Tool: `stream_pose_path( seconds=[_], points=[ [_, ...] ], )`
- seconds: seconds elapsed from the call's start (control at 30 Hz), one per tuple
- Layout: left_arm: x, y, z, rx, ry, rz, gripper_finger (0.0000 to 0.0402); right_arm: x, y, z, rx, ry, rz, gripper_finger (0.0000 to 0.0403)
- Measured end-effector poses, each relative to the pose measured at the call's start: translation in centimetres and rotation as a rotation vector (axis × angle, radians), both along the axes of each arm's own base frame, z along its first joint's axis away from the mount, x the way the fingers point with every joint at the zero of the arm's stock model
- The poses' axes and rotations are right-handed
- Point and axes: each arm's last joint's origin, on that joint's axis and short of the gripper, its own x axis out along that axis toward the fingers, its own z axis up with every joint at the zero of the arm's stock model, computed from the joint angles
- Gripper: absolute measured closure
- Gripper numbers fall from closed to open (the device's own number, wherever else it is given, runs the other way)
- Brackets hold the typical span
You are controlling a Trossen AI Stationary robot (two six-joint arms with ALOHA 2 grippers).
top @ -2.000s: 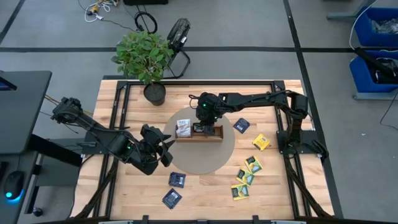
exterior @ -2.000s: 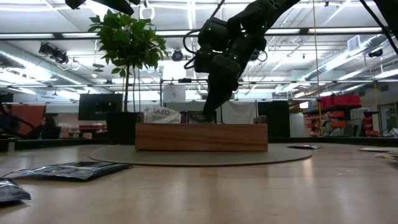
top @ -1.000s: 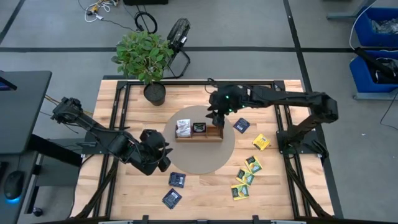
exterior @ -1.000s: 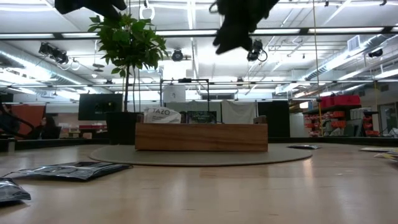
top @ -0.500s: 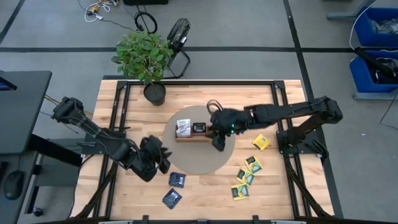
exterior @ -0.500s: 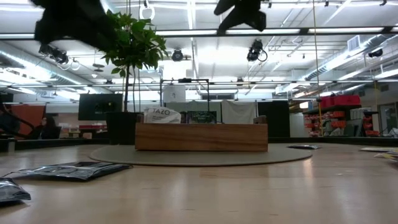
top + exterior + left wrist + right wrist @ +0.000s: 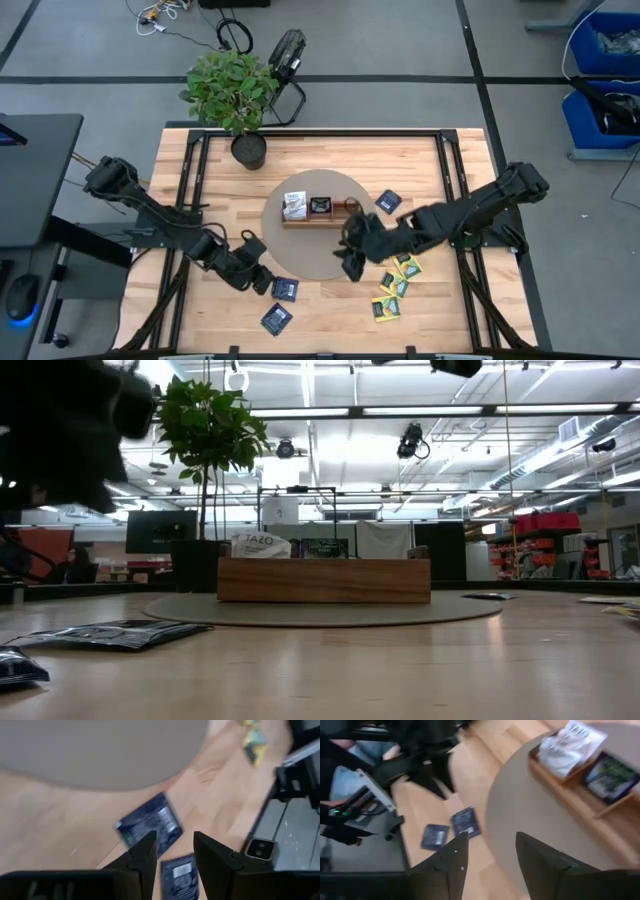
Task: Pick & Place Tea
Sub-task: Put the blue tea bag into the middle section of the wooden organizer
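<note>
Pale wooden tabletop [image 7: 320, 160] carries a round grey mat [image 7: 320, 262] with a wooden three-compartment tray [image 7: 320, 217], holding a white packet [image 7: 294, 206] and a dark one [image 7: 321, 205]; its third compartment looks unfilled. Left gripper [image 7: 172, 851], fingers parted and holding nothing, hovers near two dark blue tea packets [image 7: 150, 824]; it should descend squarely over one. Right gripper [image 7: 487, 851], likewise apart and unladen, hangs above the mat's edge.
</note>
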Motion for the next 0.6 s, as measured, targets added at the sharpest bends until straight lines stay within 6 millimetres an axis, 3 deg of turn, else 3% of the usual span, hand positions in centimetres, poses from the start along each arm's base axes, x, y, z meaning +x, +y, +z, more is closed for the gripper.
stream_pose_path(
  seconds=[0.23,0.43,0.6],
  points=[
    [0.8,0.6,-1.1,-0.18,0.103,0.03,0.0263,0.5,2.9,-2.0,-0.021,0.015,0.014,0.023],
    [1.6,0.6,-1.7,-0.286,0.149,0.121,0.0224,1.1,4.3,-3.7,-0.054,0.045,0.082,0.023],
    [4.1,-0.9,-1.8,-0.3,0.169,0.131,0.021,1.0,4.9,-3.8,-0.095,0.043,0.154,0.023]
  ],
)
